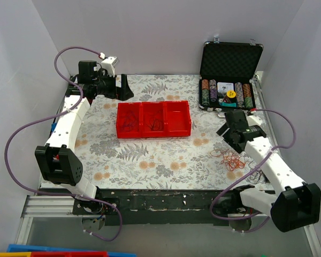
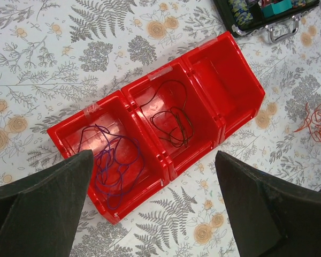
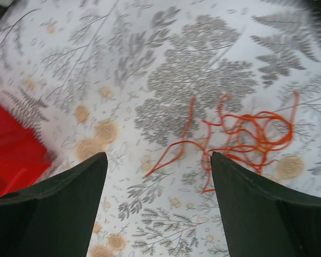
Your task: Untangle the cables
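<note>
Two grippers: were seen well apart, one at each side of the table.
Left gripper [image 2: 153, 158]: was held raised at the far left, just beyond the far-left corner of the tray. Its jaws were spread wide and nothing was gripped.
Right gripper [image 3: 158, 157]: was held low over the tablecloth at the right, between the tray and the table's right edge. Its jaws were likewise spread wide and nothing was gripped.
Tray [image 1: 166, 133]: was red, was divided into three compartments side by side, and was set at the middle of the table.
Purple cable [image 2: 115, 166]: was laid in loose loops in the left compartment of the tray.
Dark cable [image 2: 174, 123]: was laid in loose loops in the middle compartment, kept apart from the purple one by the dividing wall.
Orange cable [image 3: 246, 134]: was left in a loose tangle on the tablecloth at the right, outside the tray and well apart from it. It was found just beside the right gripper, on its near side, and was not touched by either finger.
Case [image 1: 230, 59]: was black and was stood open at the far right with its lid upright. Rows of poker chips were held in it.
Tablecloth [image 1: 166, 160]: was white and was printed with grey ferns and tan flowers.
Hoses [image 1: 10, 144]: were lilac and were looped out from each arm.
</note>
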`<state>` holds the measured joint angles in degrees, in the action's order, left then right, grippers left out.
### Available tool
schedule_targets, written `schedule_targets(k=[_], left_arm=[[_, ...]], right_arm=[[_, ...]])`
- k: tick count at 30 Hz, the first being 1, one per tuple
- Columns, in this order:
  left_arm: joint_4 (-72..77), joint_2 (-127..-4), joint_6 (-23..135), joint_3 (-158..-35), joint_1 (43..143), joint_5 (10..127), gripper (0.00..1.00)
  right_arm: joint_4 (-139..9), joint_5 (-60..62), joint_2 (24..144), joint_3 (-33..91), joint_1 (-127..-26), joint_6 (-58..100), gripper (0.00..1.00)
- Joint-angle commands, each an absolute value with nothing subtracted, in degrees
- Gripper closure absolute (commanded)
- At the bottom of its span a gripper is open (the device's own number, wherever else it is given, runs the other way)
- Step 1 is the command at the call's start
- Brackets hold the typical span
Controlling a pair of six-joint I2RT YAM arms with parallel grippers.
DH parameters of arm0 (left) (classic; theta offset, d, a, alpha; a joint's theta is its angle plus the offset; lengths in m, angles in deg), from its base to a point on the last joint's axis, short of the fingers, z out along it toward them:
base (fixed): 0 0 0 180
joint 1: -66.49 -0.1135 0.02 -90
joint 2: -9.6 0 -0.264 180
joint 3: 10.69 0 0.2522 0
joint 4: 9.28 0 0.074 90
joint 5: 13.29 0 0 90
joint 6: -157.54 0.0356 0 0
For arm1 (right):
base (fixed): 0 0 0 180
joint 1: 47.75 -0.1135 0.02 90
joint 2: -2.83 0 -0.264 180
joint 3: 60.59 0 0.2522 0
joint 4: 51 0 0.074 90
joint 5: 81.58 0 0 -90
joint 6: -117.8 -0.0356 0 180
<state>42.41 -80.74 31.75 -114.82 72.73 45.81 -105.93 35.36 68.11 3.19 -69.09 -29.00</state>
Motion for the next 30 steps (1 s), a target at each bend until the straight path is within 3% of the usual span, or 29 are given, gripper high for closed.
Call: schedule_targets(k=[1,11,13,17,20,21,30], left_arm=[[44.03,-80.57,33.62,-117.09,73.26,46.03,0.02],[44.30,-80.31,34.23,-116.04,74.23,45.24,0.02],[44.29,-80.39,34.23,-115.77,74.23,45.24,0.02],[44.12,-80.05,34.58,-115.07,74.23,45.42,0.02],[43.94,-79.96,34.23,-114.81,74.23,45.42,0.02],[43.94,-79.96,34.15,-114.89,74.23,45.42,0.02],[44.03,-79.43,34.32,-115.33,74.23,46.47,0.02]], right_arm=[[-113.88,33.57,64.18,0.90,-62.26,-28.80,0.14],[-111.09,27.49,65.93,-7.18,-61.11,-30.65,0.11],[-108.37,27.49,66.99,-7.71,-61.11,-30.56,0.22],[-102.83,25.39,68.92,-7.89,-61.46,-29.33,0.75],[-98.61,23.45,70.94,-7.37,-64.44,-28.63,0.95],[-98.34,23.45,71.90,-6.67,-66.45,-28.98,0.99],[-95.09,19.50,87.98,10.10,-90.88,-26.61,0.99]])
